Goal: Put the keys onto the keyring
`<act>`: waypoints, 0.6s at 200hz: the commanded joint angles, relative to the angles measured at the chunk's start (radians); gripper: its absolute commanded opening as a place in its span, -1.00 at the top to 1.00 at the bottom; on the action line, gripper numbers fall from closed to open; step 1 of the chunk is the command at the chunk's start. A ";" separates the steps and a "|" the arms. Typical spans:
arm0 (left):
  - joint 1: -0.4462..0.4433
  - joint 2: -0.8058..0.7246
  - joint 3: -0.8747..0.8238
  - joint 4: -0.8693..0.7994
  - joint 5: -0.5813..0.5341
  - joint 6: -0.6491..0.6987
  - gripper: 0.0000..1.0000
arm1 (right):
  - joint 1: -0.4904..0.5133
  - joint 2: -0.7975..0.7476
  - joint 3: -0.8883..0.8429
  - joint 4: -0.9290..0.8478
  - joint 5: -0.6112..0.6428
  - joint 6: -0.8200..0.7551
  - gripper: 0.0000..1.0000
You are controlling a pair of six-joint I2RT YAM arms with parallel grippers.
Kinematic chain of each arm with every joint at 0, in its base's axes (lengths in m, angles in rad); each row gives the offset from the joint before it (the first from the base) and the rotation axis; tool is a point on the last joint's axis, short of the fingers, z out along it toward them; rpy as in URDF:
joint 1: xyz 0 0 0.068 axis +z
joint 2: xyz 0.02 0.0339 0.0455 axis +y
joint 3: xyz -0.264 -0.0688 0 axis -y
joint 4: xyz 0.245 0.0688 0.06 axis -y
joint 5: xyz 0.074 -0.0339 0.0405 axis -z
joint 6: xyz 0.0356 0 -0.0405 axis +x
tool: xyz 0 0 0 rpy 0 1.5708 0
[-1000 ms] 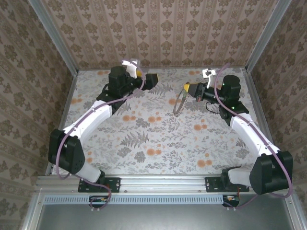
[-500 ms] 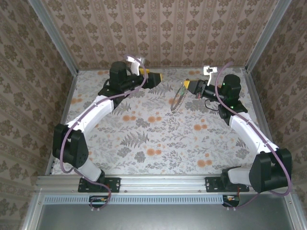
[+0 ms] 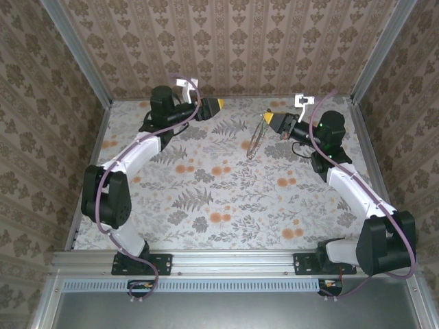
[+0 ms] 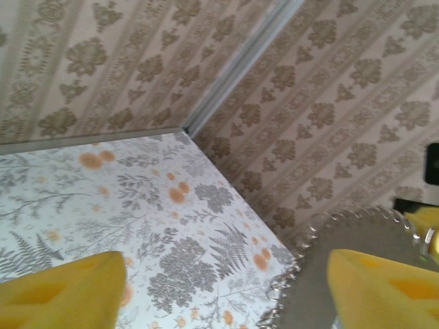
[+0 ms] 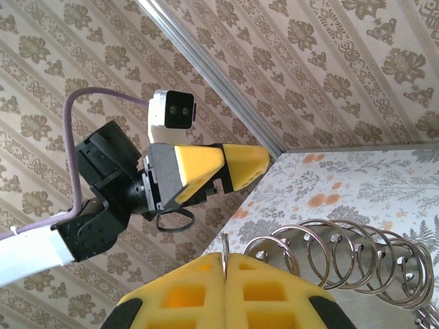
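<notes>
Swung back toward the rear wall [image 3: 240,48] in the last second, the left gripper [image 3: 218,104] now points across at its partner, its yellow fingers [image 4: 62,291] parted with nothing between them. Opposite, the right gripper [image 3: 269,118] is pinched tight on the keyring [image 3: 255,140], which hangs below its fingertips with small wire loops [image 5: 343,253] strung along it. From the left fingers the hoop lies ahead and a little right, well apart. Its long axis runs from the right fingertips down toward the arms' bases. Any threading looks to fall to the free left arm.
</notes>
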 commanded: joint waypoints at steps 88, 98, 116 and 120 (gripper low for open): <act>-0.026 0.144 0.034 0.555 0.230 -0.518 0.14 | 0.056 0.099 0.069 0.218 -0.057 0.123 1.00; -0.033 0.147 0.035 0.553 0.229 -0.521 0.18 | 0.064 0.132 0.074 0.229 -0.052 0.129 1.00; -0.049 0.143 0.023 0.555 0.227 -0.516 0.28 | 0.078 0.157 0.086 0.251 -0.047 0.140 1.00; -0.053 0.141 0.020 0.555 0.225 -0.514 0.28 | 0.080 0.164 0.089 0.256 -0.047 0.146 1.00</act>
